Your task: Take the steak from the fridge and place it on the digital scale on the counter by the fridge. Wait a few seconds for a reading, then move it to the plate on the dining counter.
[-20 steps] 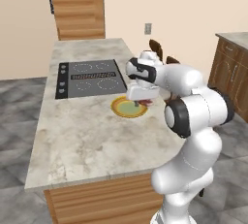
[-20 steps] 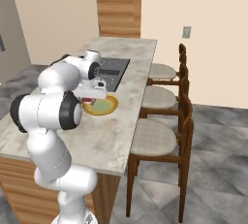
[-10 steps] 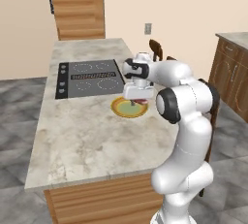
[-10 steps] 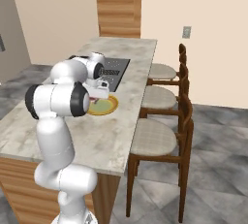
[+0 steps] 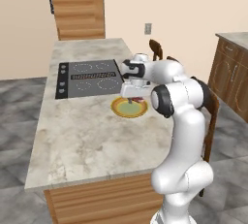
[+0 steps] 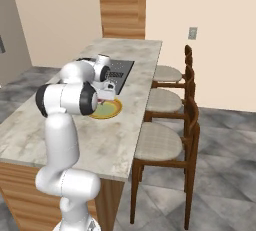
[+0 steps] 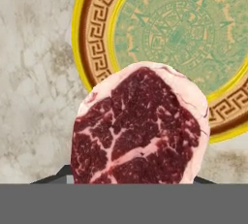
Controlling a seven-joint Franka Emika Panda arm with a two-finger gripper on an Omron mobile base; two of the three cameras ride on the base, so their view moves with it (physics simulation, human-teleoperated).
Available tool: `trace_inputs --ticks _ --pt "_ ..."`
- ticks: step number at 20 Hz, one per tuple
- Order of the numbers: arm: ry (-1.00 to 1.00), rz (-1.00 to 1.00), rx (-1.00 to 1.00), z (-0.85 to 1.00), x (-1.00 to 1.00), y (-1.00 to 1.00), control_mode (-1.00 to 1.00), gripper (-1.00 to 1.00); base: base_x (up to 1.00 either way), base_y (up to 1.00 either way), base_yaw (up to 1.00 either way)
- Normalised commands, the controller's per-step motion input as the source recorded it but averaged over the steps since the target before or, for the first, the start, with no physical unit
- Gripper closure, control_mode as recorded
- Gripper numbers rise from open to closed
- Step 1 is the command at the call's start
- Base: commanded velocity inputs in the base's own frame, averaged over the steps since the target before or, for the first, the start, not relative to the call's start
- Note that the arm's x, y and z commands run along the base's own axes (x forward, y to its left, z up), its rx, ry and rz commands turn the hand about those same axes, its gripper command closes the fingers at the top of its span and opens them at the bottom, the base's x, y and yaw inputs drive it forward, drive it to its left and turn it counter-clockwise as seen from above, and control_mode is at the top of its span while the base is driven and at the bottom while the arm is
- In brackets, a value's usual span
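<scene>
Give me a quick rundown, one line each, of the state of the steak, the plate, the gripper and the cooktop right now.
Steak: raw, held in the gripper above the plate's rim, not yet set down.
Plate: flat on the dining counter, nothing on it.
Gripper: shut on the steak, over the plate.
Cooktop: bare, nothing on its burners.
</scene>
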Motion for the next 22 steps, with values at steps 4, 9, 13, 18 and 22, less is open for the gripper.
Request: trace_inputs --ticks 4,9,13,18,22 --pt "0.0 -0.01 -0.02 -0.25 0.24 0.01 -1.0 1.0 0.0 0.0 0.0" --pt "-0.06 0.0 0.02 -0.1 -0.4 -0.18 -1.0 1.0 0.0 0.0 0.0" --pt "-0.34 -0.01 0.02 -0.26 -0.05 0.02 -1.0 1.0 0.0 0.0 0.0" --pt "-0.21 -0.03 -0.02 -0.03 0.1 0.19 -1.0 1.0 0.0 0.0 0.0" --pt "0.18 -0.13 -0.2 0.11 0.48 0.23 -1.0 1.0 0.0 0.0 0.0"
